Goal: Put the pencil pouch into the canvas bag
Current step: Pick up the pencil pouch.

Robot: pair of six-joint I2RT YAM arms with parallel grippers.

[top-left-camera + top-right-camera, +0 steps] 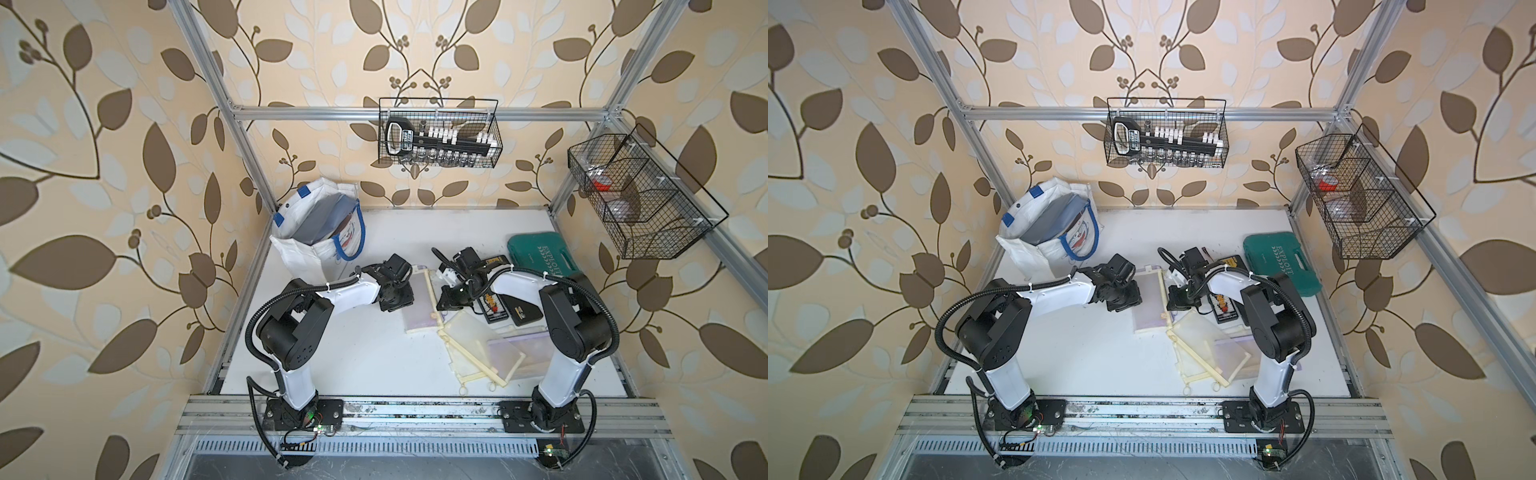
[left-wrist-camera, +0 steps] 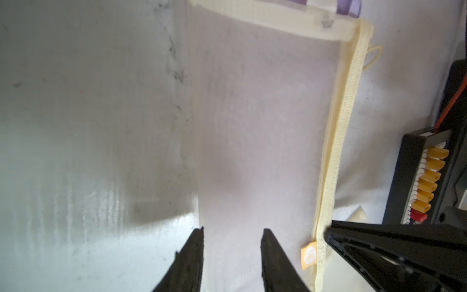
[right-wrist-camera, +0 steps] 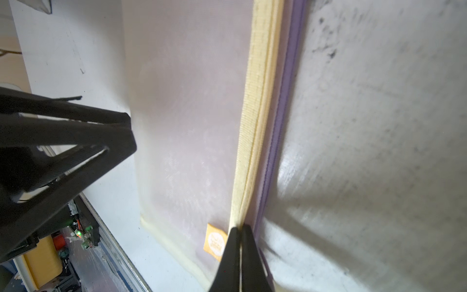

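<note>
Between left gripper (image 1: 395, 306) and right gripper (image 1: 446, 302) in a top view, the pouch (image 1: 417, 309) lies flat, well apart from the bag (image 1: 316, 232). Left wrist: fingers (image 2: 192, 252) apart, straddling its edge. Right wrist: fingers (image 3: 230, 252) clamped on its trim (image 3: 260, 101), likely for lifting.

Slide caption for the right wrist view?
Right gripper, jaws shut, pinches the cream zipper edge of the translucent mesh pencil pouch.

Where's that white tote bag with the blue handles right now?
In both top views the canvas bag stands open at the table's far left corner, beyond the left gripper.
</note>
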